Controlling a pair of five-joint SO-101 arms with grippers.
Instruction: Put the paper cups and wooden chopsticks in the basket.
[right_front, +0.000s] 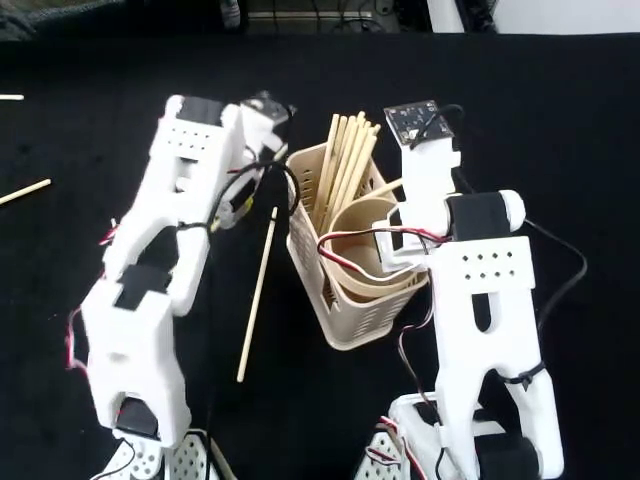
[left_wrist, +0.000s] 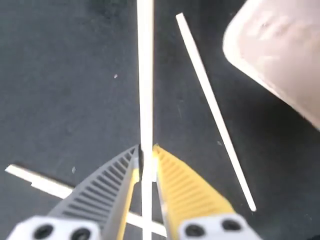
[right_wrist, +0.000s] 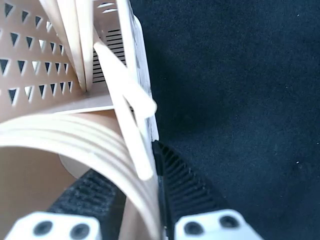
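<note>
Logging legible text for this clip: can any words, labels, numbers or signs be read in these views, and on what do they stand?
None can be read.
The basket, the paper cups and the chopsticks show no print.
The small circuit board on one arm's wrist may carry markings, but they are too small to read.

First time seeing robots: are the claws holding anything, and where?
Left claw pinches a chopstick partway along. Right claw seems clamped on the basket, at its wall beside the cups.
</note>
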